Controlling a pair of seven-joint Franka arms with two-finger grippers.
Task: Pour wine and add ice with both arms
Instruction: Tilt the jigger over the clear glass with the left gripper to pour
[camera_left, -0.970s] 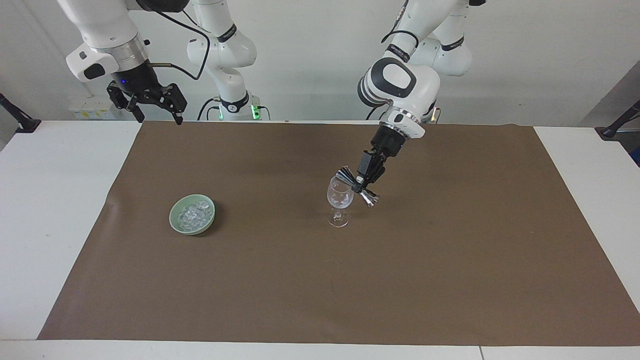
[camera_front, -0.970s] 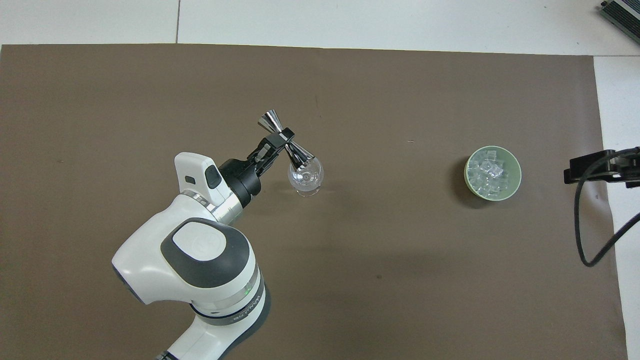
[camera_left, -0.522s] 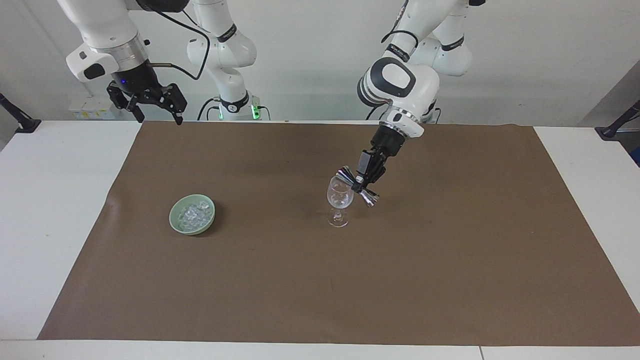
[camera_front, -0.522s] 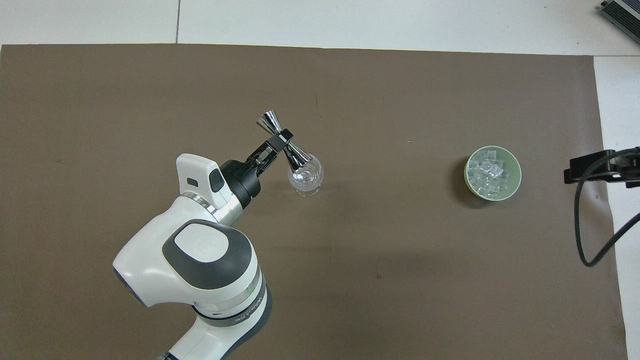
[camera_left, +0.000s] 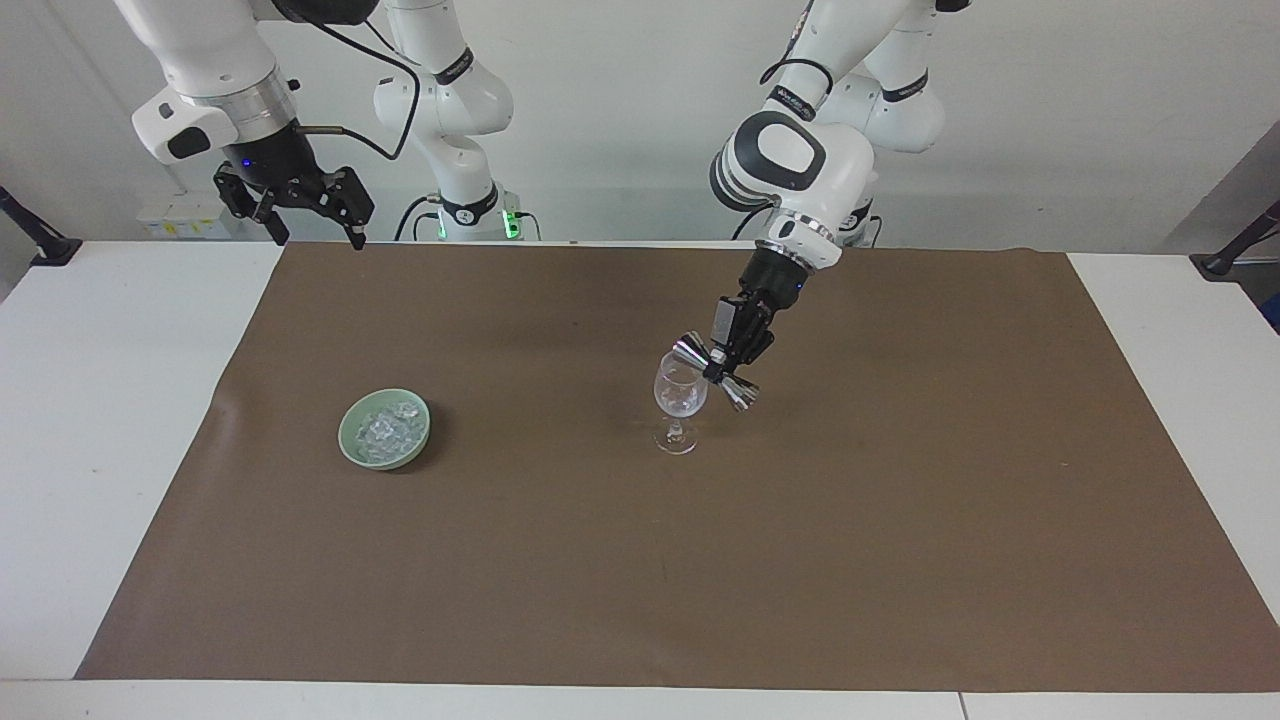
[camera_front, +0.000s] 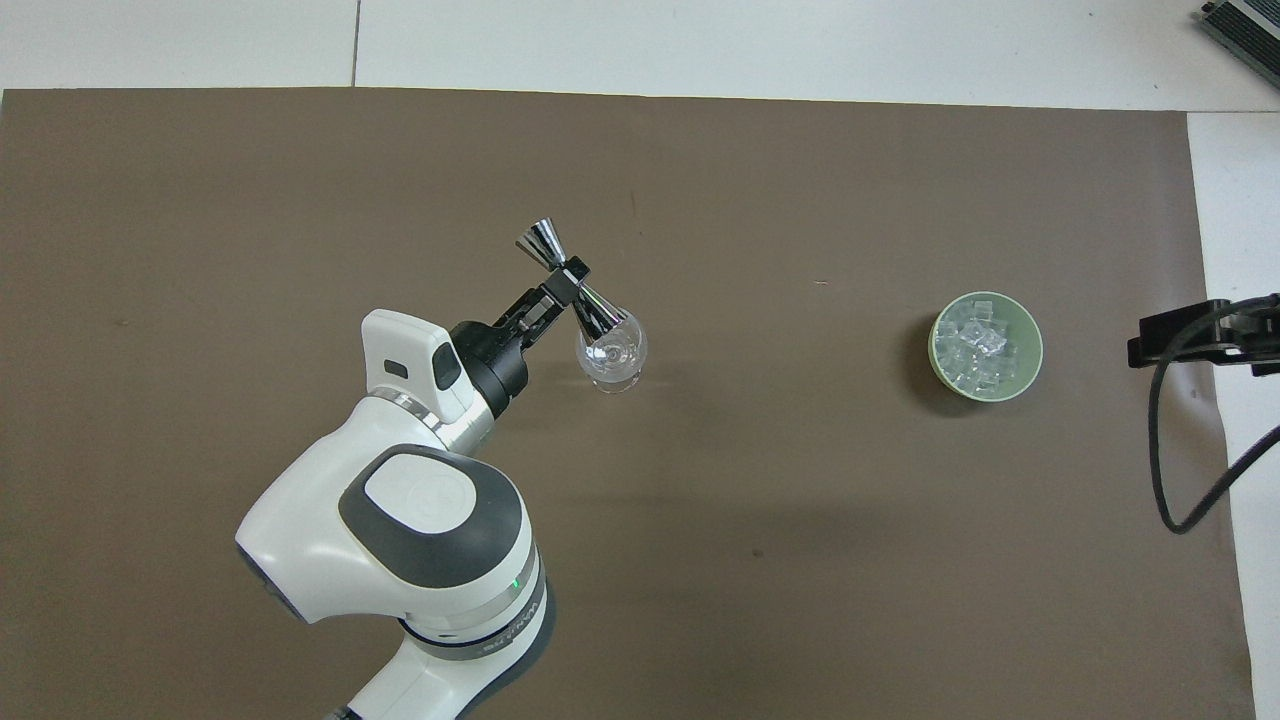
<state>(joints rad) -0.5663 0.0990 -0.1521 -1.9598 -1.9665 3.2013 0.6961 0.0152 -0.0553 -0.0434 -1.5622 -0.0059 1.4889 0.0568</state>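
- While clamped on the tilted jigger (camera_left: 716, 372) at its waist, left gripper (camera_left: 722, 365) over the glass (camera_left: 680, 400) rim.
- Right gripper (camera_left: 318, 226) spread wide, waiting above the mat (camera_left: 900, 520) corner.
- Ice (camera_left: 385, 428) in the bowl (camera_left: 352, 440), toward the right arm's end.

Both arms (camera_left: 800, 150) were glossy white with rounded shells and grey-black joint bands. Black cables looped along them, a green light glowed at one base, and each ended in black fingers (camera_left: 352, 215).
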